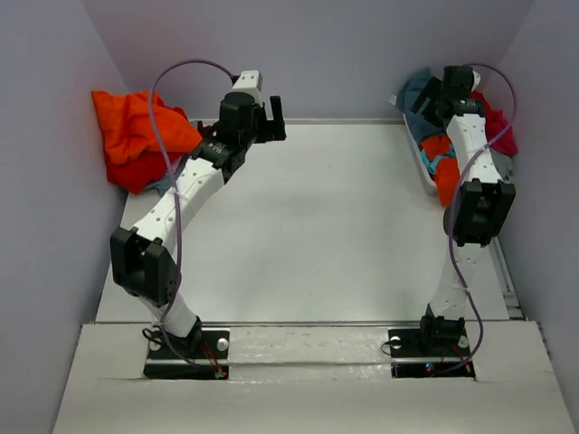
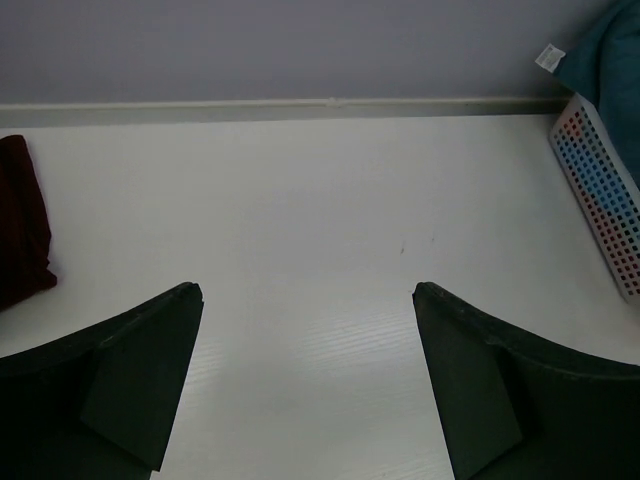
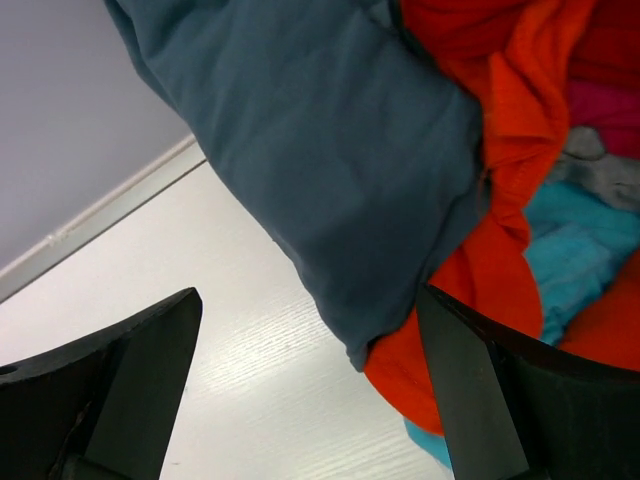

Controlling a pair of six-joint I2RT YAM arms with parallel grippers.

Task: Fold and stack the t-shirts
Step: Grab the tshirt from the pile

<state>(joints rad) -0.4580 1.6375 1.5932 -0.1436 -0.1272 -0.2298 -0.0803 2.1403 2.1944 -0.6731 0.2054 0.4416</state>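
A heap of t-shirts fills the white basket (image 1: 422, 163) at the back right. In the right wrist view a dark slate-blue shirt (image 3: 330, 150) lies on the heap at the basket's rim, beside orange (image 3: 510, 130), teal (image 3: 580, 250), magenta (image 3: 600, 100) and grey (image 3: 600, 175) cloth. My right gripper (image 3: 307, 292) (image 1: 429, 98) is open just above this heap, and the slate-blue shirt's lower corner lies between its fingers, close to the right one. A second pile of orange and red shirts (image 1: 136, 136) lies at the back left. My left gripper (image 2: 307, 290) (image 1: 272, 117) hangs open over bare table, holding nothing.
The left wrist view shows a dark red cloth edge (image 2: 20, 225) at its left and the perforated basket wall (image 2: 600, 190) with teal cloth (image 2: 610, 50) at its right. Lilac walls close in the table on three sides. The white tabletop (image 1: 317, 226) spreads between the arms.
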